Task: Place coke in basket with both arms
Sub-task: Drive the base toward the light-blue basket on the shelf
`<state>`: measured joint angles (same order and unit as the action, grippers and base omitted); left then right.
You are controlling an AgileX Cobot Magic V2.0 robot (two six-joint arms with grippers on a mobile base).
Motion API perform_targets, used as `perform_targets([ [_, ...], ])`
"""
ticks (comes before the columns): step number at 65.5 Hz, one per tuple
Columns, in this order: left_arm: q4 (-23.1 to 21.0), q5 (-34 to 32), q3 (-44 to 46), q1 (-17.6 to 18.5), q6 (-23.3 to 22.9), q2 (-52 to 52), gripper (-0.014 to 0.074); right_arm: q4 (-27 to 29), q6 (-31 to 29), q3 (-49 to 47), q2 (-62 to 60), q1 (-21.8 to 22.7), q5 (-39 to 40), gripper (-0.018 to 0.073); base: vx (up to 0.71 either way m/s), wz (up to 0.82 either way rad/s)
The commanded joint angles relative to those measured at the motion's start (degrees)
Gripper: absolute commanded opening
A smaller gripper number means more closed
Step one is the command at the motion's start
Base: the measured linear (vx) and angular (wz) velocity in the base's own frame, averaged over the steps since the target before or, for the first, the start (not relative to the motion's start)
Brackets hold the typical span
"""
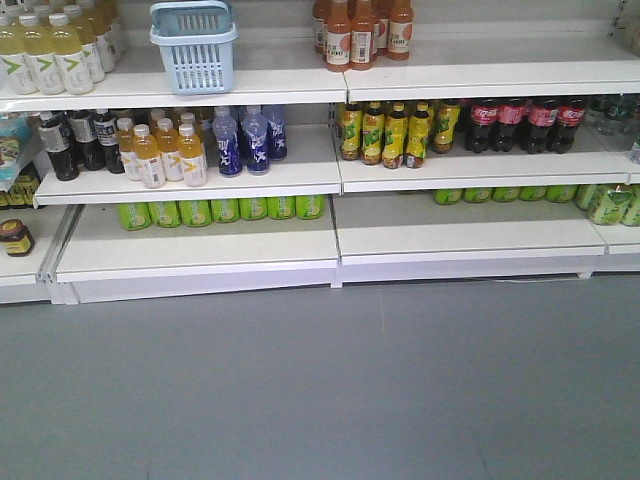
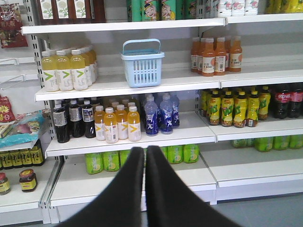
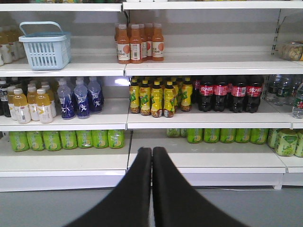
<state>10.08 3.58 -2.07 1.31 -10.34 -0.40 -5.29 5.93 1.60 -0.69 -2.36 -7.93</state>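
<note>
The coke bottles (image 1: 520,122), dark with red labels, stand in a row at the right of the middle shelf; the right wrist view has them (image 3: 227,92) right of centre, and the left wrist view catches them (image 2: 285,99) at its right edge. A light blue slotted basket (image 1: 194,50) sits on the top shelf at left, handle up, also visible as the basket (image 2: 142,64) and basket (image 3: 45,47) in the wrist views. My left gripper (image 2: 145,150) is shut and holds nothing, well back from the shelves. My right gripper (image 3: 152,151) is likewise shut and holds nothing. Neither arm shows in the front view.
White shelving (image 1: 340,170) carries yellow drink bottles (image 1: 55,50), orange bottles (image 1: 360,35), blue bottles (image 1: 245,140), yellow-green bottles (image 1: 395,132) beside the coke, and green packs (image 1: 220,210) low down. Grey floor (image 1: 320,390) lies in front.
</note>
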Motion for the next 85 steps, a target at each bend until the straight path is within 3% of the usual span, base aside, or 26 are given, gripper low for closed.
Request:
perform_targets([
  [1,-0.3,-4.3,-0.3,0.2,-0.4,-1.1,-0.0006,-0.3,-0.1,0.9,-0.9,0.2,4.2,-0.0009,0.00,0.00],
  [85,-0.3,-4.2,-0.3,0.2,-0.4,-1.1,-0.0008,-0.3,-0.1,0.9,-0.9,0.2,4.2,-0.0009,0.01,-0.01],
])
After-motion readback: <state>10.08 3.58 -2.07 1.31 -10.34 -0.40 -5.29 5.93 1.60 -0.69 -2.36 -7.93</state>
